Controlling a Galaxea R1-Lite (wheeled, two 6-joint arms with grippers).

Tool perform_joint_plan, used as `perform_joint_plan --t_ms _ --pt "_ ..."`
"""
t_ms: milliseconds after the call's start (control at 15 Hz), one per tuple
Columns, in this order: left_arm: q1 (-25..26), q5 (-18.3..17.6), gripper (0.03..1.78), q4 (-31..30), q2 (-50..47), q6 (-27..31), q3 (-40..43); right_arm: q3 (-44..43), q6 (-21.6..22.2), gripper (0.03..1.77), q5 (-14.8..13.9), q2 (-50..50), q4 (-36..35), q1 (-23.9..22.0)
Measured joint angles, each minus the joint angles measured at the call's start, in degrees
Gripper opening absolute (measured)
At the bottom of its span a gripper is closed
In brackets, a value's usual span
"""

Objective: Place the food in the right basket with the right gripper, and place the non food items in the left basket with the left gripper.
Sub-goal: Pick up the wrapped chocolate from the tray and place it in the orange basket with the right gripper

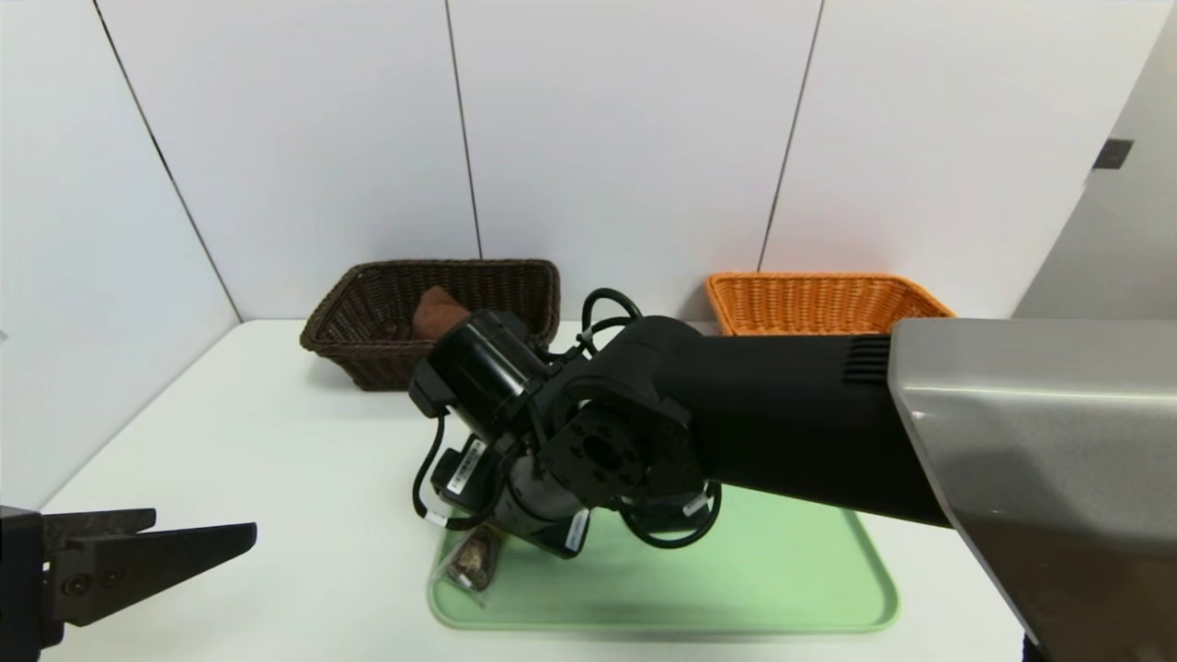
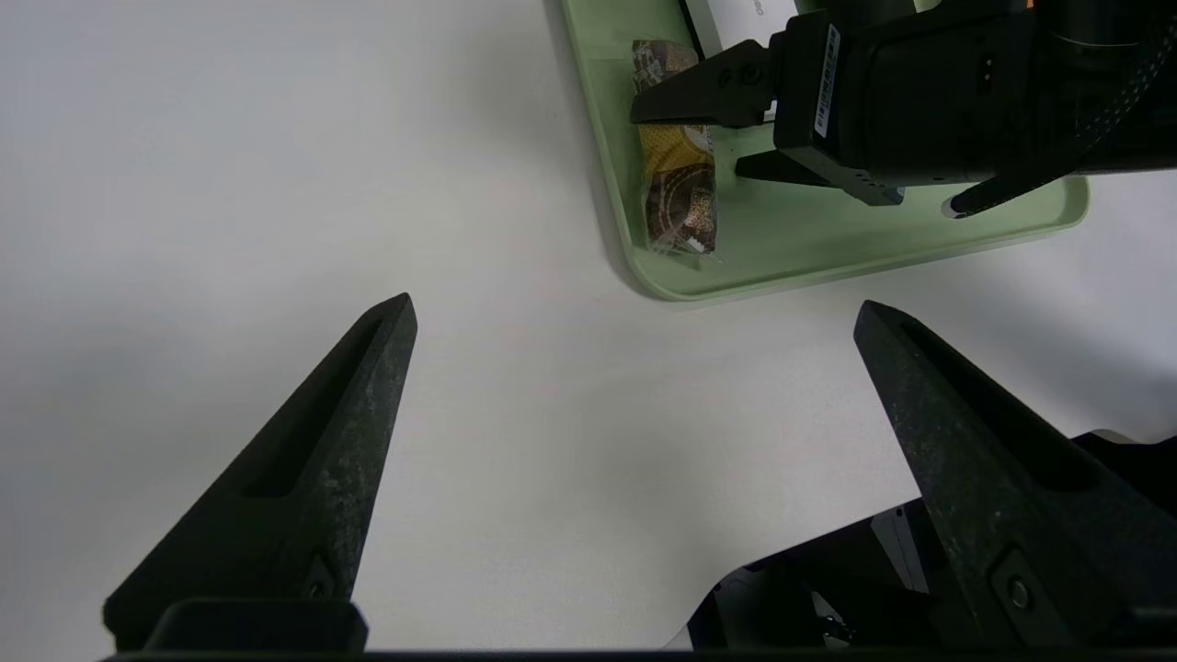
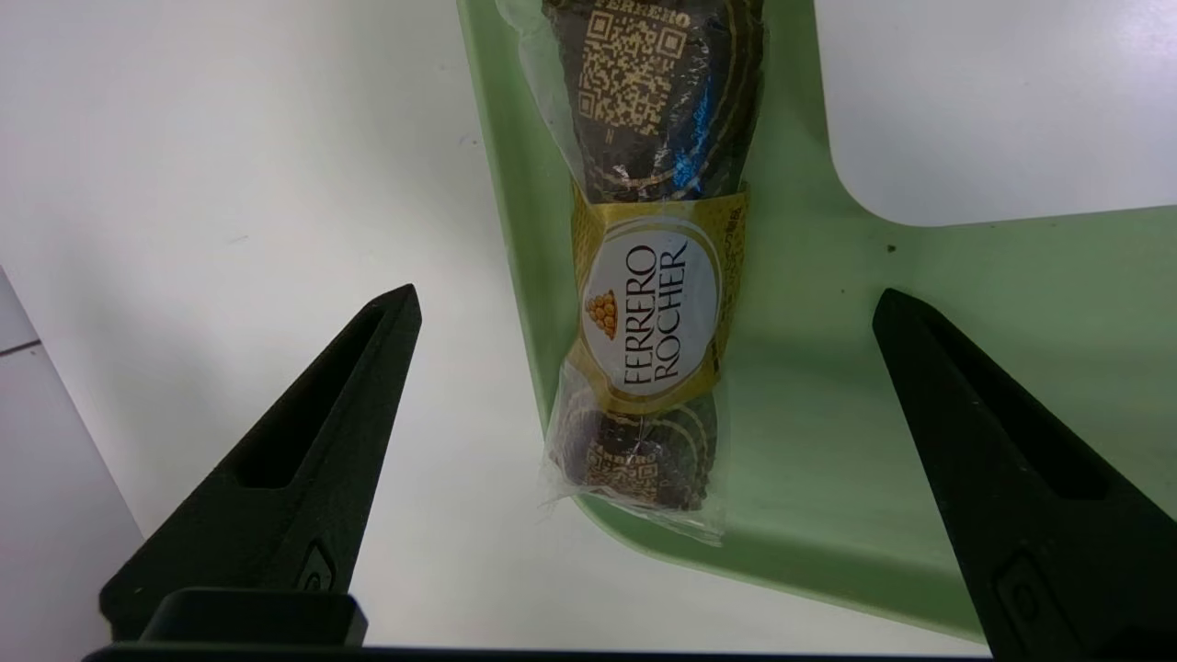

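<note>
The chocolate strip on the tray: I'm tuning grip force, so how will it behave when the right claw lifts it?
The chocolate strip wears loose, glossy clear wrap, so it will probably be slippery. Its separate rounded sweets suggest it may bend at the joints rather than stay stiff. The open right claw straddles its labelled middle, so the ends would likely sag evenly.

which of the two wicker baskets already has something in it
The dark brown basket on the robot's left: a brown folded towel sits inside. The orange basket shows only bare weave.
</note>
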Motion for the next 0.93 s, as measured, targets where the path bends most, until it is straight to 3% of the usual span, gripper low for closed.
perform_joint_plan --t_ms 333,533,800,867,933 --pt "0.0 0.0 1.69 -0.02 -0.01 0.0 -0.05 -0.33 -0.18 1.67 0.0 0.76 -1.88 0.17" --pt "0.0 0.01 1.69 -0.02 -0.01 -0.02 -0.05 -0.33 -0.49 1.15 -0.02 1.16 -1.88 0.2" --pt "0.0 0.06 1.69 -0.09 -0.01 -0.02 -0.17 -0.33 -0.66 0.69 -0.02 1.5 -1.85 0.2" --pt "0.0 0.12 1.69 -0.11 -0.01 -0.02 -0.24 -0.33 -0.66 0.07 0.02 1.63 -1.93 0.22" --pt "0.0 0.17 1.69 -0.11 -0.04 -0.02 -0.24 -0.37 -0.68 0.07 0.05 1.68 -1.99 0.22"
